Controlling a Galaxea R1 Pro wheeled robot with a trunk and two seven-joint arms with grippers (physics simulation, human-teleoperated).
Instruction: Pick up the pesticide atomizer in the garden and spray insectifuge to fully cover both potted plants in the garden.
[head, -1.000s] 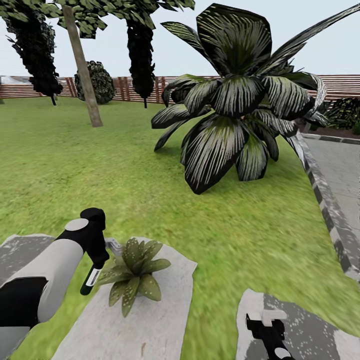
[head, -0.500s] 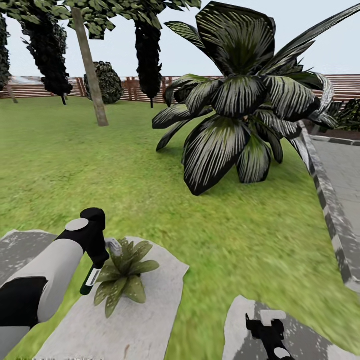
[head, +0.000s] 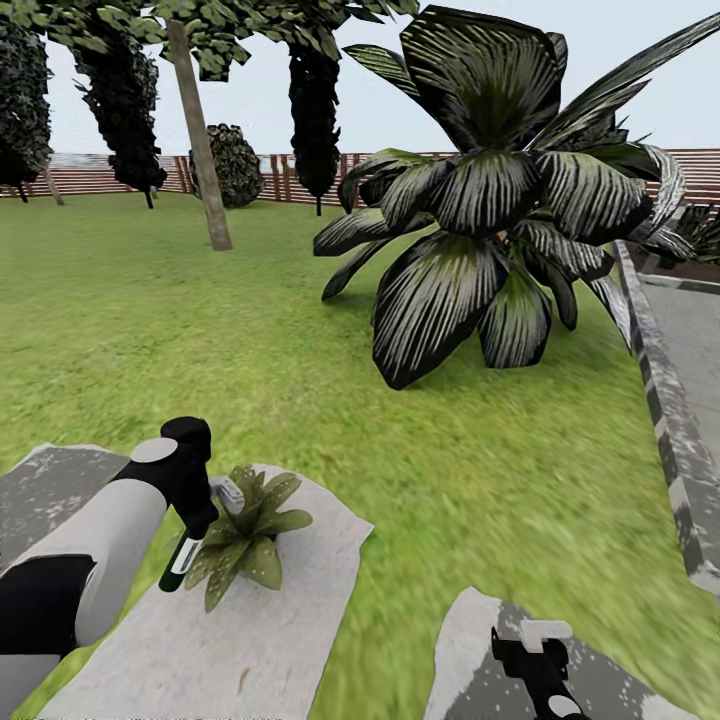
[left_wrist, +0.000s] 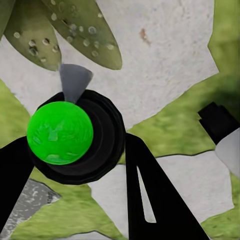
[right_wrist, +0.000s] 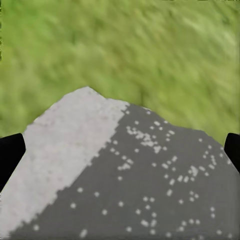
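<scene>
Gripping slim green-and-white pesticide atomizer (head: 183, 560), left gripper (head: 195, 520), beside speckled potted plant (head: 243, 535)

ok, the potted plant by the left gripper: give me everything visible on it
The potted plant is a low rosette of pointed green leaves with pale speckles; its pot is hidden under the leaves. It sits upright on a pale grey stepping stone in the lawn. The left gripper, shut on the pesticide atomizer, hangs at its edge. In the left wrist view, speckled leaves lie just past the atomizer's top.

Potted plant (head: 243, 535) — green, pale-speckled leaves
</scene>
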